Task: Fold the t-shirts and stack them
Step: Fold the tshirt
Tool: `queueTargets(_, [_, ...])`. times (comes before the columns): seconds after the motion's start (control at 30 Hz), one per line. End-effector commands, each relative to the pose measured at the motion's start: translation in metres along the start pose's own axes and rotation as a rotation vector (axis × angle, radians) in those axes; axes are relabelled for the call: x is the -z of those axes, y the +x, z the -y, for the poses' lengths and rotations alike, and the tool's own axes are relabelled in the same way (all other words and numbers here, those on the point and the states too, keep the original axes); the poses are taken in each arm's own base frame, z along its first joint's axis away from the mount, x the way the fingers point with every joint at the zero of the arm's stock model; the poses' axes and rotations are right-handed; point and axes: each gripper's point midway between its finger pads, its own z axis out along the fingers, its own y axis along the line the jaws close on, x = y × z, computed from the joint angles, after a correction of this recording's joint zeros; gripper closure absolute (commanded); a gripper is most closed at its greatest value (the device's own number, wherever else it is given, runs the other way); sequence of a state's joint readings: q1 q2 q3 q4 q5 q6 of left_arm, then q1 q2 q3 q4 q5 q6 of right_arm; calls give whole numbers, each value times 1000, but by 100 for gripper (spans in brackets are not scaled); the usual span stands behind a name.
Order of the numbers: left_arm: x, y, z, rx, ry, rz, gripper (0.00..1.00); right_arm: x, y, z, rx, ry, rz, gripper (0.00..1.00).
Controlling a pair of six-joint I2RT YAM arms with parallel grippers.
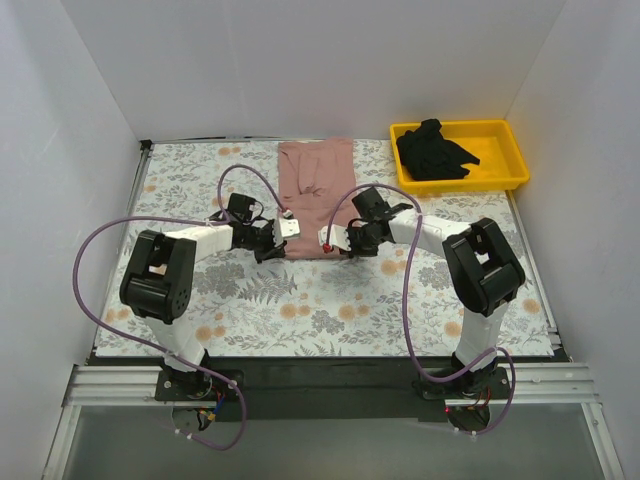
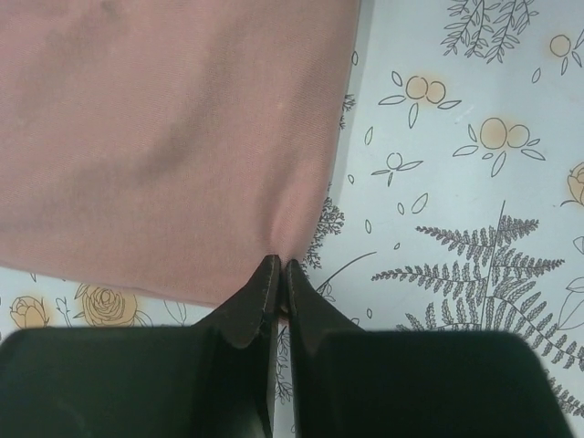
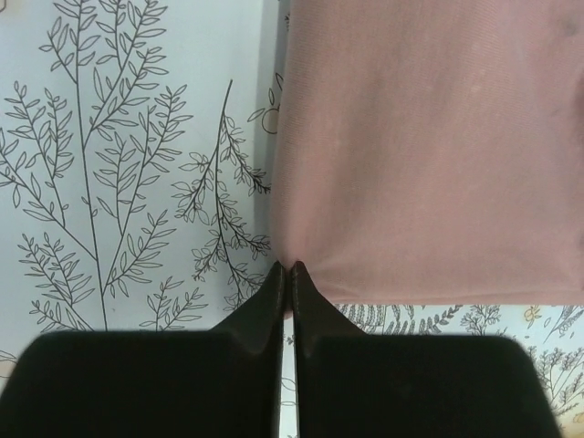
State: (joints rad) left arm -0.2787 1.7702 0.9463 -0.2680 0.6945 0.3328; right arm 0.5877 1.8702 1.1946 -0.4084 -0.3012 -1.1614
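The dusty pink t-shirt (image 1: 318, 185) lies folded into a long strip running away from me on the table's middle. My left gripper (image 1: 281, 249) is shut on its near left corner, with the cloth (image 2: 164, 137) pinched between the tips (image 2: 280, 264). My right gripper (image 1: 345, 249) is shut on its near right corner, again with the cloth (image 3: 429, 146) pinched at the tips (image 3: 287, 266). Both corners are low, close to the table. The black t-shirt (image 1: 432, 150) lies crumpled in the yellow bin (image 1: 505, 160) at the back right.
The floral table cover (image 1: 300, 300) spans the whole work surface. White walls close in the left, back and right sides. The yellow bin sits close to the right wall, behind my right arm.
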Motion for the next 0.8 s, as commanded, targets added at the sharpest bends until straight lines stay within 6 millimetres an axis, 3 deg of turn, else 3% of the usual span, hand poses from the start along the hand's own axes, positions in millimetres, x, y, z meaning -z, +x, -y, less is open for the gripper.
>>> queueTargets(0.0, [1,-1,7,44,39,-18,100,-4,15,-9,-64,-23,-60,99])
queueTargets(0.3, [37,-63,-31,40,-32,85,100,62,-27,50,-63,142,10,99])
queueTargets(0.43, [54,-87,-33,24,-40,122,100,87,-41,59,-66,174,27,99])
queueTargets(0.57, [69,-100,-20,28,-18,132,100,100,-41,48,-75,173,16,99])
queueTargets(0.63, [71,-95,0,59,28,110,100,106,-40,31,-84,148,9,99])
queueTargets(0.7, [80,-103,17,50,45,123,100,116,-49,14,-74,137,22,99])
queueTargets(0.73, [80,-97,33,71,70,111,100,114,-45,-5,-86,98,9,99])
queueTargets(0.77, [91,-107,42,70,58,130,100,122,-56,-17,-75,100,24,99])
